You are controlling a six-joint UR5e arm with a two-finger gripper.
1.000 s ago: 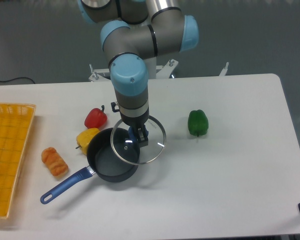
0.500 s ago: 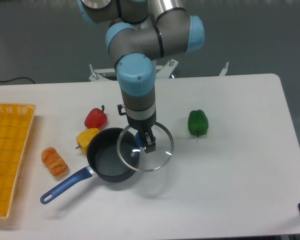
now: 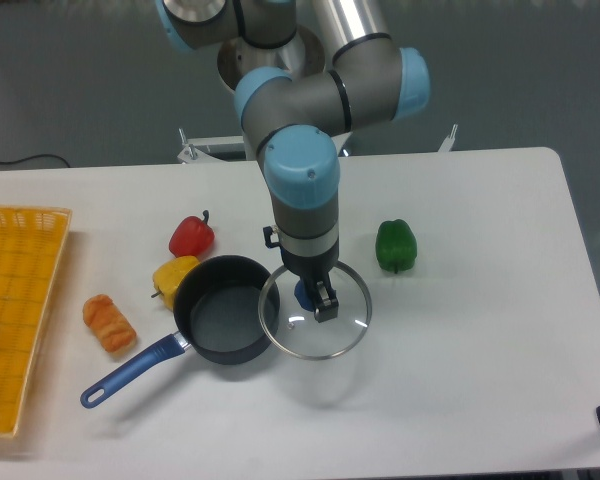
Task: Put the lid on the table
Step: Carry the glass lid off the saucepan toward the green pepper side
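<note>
Lid held above the table beside the saucepan

The tool (image 3: 315, 297) pinches the blue knob of the lid (image 3: 315, 310), which hangs just right of the open saucepan (image 3: 223, 322), its left rim overlapping the pan's edge, over the white table (image 3: 460, 330); a green pepper (image 3: 396, 246) sits nearby.

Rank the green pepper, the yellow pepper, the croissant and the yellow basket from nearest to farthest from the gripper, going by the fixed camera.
Measured from the gripper, which holds the lid by its knob:
1. Green pepper, up and right of it.
2. Yellow pepper, left, beyond the saucepan.
3. Croissant, further left.
4. Yellow basket, at the table's left edge.
</note>
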